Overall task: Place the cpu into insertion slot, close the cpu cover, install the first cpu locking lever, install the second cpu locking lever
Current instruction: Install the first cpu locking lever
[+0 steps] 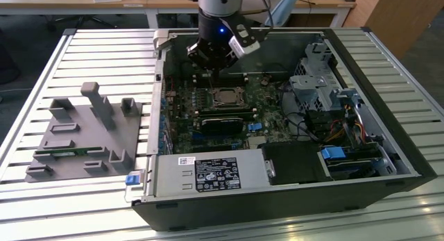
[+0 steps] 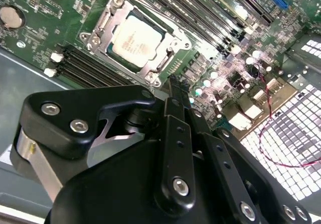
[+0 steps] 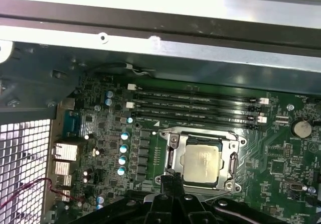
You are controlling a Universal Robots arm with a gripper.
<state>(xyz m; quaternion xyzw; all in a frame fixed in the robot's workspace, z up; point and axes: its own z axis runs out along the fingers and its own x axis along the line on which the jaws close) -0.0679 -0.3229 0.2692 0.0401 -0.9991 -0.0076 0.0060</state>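
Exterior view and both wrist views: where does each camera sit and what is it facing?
Exterior view: off the arm, above, looking down into the open case; arm and gripper show.
First wrist view: on the wrist, facing the board and cpu; gripper tip shows.
Second wrist view: on the wrist, facing the cpu past the gripper body.
Shared: all three show cpu and gripper.

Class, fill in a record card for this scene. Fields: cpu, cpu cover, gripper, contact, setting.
cpu: lying flat in the insertion slot, metal face up
cpu cover: closed down around the cpu, its window framing the chip
gripper: jaws shut, tip close beside one edge of the cpu cover
contact: cannot tell whether the tip touches the cover
setting: green circuit board inside an open computer case on a slatted table
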